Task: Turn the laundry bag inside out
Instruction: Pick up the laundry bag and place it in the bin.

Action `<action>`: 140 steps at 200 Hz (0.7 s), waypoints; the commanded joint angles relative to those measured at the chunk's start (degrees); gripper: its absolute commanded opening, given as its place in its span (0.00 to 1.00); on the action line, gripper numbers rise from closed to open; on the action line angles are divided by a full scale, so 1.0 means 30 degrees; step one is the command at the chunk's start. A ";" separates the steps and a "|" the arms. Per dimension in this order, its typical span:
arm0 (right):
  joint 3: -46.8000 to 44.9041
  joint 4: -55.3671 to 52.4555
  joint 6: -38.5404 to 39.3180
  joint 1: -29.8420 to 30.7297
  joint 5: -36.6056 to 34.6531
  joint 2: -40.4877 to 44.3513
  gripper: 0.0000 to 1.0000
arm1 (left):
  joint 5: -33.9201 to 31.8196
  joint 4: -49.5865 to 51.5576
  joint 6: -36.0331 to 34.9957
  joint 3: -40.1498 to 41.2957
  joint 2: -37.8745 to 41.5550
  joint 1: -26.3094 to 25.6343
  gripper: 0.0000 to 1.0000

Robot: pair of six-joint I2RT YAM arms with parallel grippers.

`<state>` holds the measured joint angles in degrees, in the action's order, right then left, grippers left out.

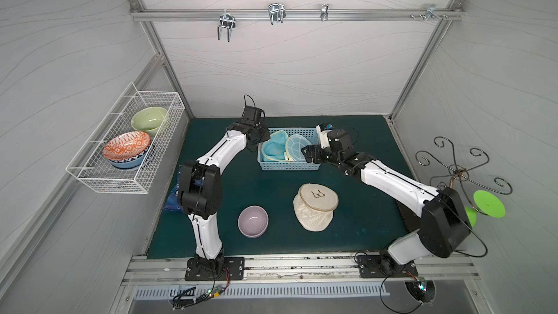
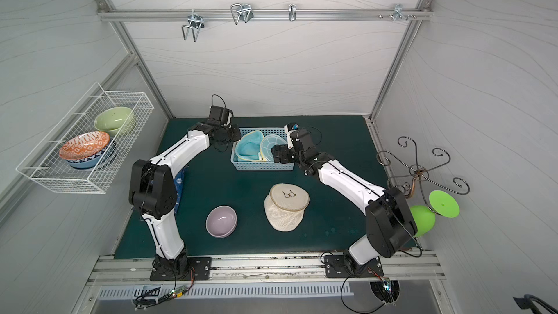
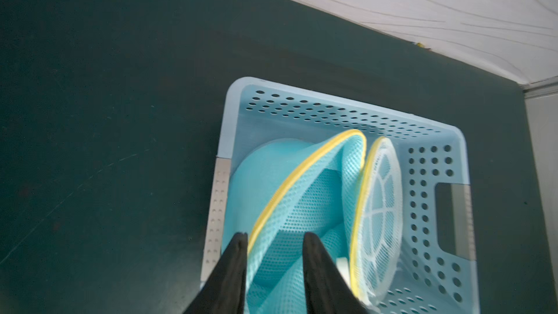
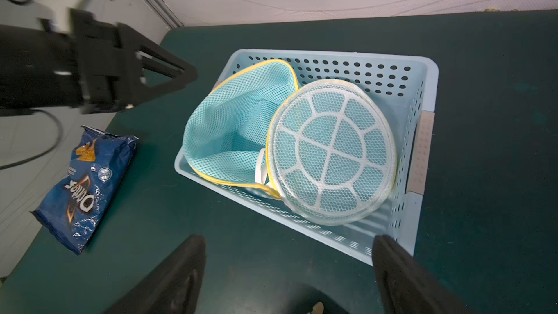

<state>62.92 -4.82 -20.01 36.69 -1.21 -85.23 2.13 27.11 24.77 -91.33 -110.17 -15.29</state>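
Laundry bag [image 1: 273,146], a light blue net one with a yellow rim, lay inside the blue basket [image 1: 290,167] at the back of the green table [image 1: 362,222], in the half of the basket nearer to the left arm.

The left arm reached forward with a bent elbow. The left gripper [image 3: 273,238] hovered over that end of the basket, with its fingers a moderate gap apart and pinching nothing. The right arm came in from the opposite side. The right gripper [image 4: 290,241] hung above its own end of the basket, with the fingers spread wide and empty.

A round white net disc [image 4: 332,152] leaned in the other half of the basket. It touched the bag and stood between the bag and the right gripper, and the basket walls closed the bag in on all sides. A cream bag [image 1: 315,206] and a purple bowl [image 1: 253,221] sat nearer the front, well apart from the basket. A blue chips bag [image 4: 86,188] lay near the left arm.

The open mouth of the laundry bag faced up. Its oval rim ran long from the back wall of the basket to the front wall.
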 commanded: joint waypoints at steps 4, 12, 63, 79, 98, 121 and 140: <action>-0.0450 0.0515 -0.0205 0.0102 0.0463 0.1055 0.91 | -0.0114 -0.0154 -0.0713 -0.0994 -0.0755 0.0143 0.35; -0.0665 0.0575 -0.0208 0.0102 0.0602 0.1396 0.92 | -0.0168 -0.0168 -0.0714 -0.0992 -0.0927 0.0139 0.35; -0.1595 0.0817 0.0004 0.0270 -0.0180 0.3013 0.99 | 0.0788 -0.0588 -0.0615 -0.0582 -0.1482 -0.0194 0.34; -0.2133 0.1264 -0.0244 0.0256 -0.0703 0.3510 0.99 | 0.0692 -0.0253 -0.0714 -0.0849 -0.1800 -0.0294 0.34; -0.2124 0.0995 -0.0645 0.0069 -0.0796 0.3585 0.99 | 0.0849 -0.0324 -0.0346 -0.0573 -0.1518 -0.0294 0.33; -0.2193 0.0925 -0.0645 0.0023 -0.0976 0.3491 0.99 | 0.0451 -0.1267 0.0285 0.0470 -0.0256 -0.0353 0.35; -0.2441 0.1341 -0.0643 0.0037 -0.0837 0.3566 0.99 | 0.0131 -0.1544 0.0151 0.0709 0.0168 -0.0382 0.36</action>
<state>56.45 -2.55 -21.23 36.99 -2.96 -75.48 3.62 25.47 24.67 -89.62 -113.06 -15.99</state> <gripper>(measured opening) 0.990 0.354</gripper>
